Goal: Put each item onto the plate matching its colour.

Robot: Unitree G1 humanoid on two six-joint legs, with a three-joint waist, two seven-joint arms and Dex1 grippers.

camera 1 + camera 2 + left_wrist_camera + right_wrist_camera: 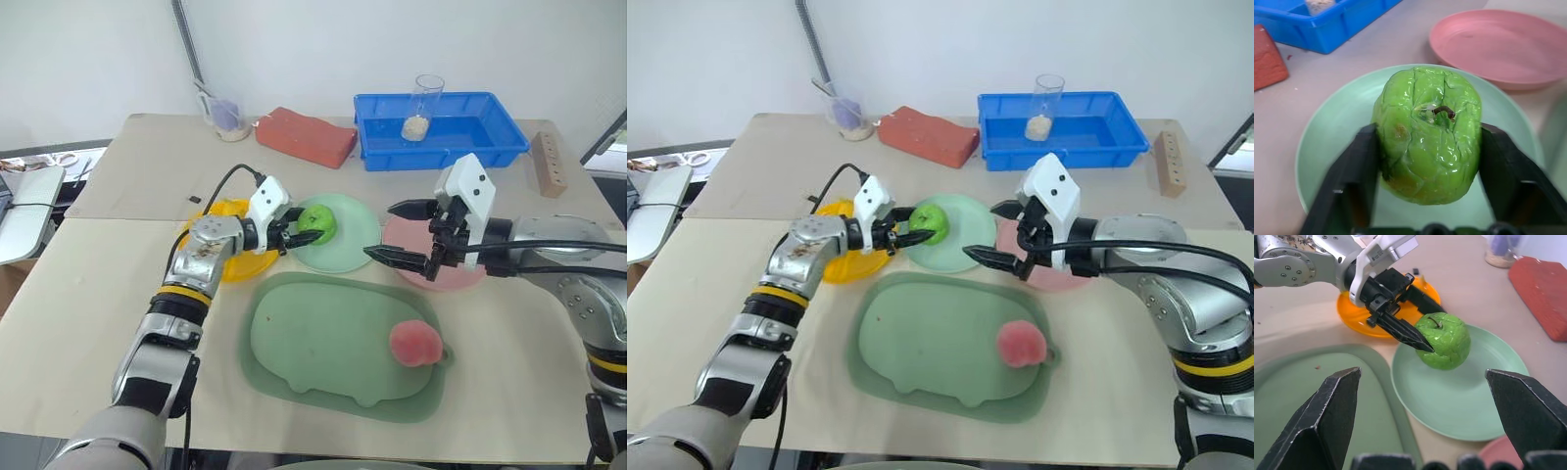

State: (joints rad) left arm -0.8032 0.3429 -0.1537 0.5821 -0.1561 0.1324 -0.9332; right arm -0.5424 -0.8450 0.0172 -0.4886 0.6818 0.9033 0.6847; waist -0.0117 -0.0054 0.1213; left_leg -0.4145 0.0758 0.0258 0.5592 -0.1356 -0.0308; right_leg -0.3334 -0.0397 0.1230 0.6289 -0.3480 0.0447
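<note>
The green apple point(1444, 340) is held over the mint green plate point(1474, 401), clamped between the fingers of the left end effector point(299, 229). The pink peach point(415, 344) lies on the dull green tray point(313, 343). The right end effector point(397, 233) is spread apart above the pink plate point(453, 277).

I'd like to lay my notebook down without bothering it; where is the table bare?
The near left of the table, beside the green tray, is bare. So is the far left corner, left of the red block. The middle is crowded: plates, both grippers, the green apple. The tray's left half is free; the pink peach sits at its right.
</note>
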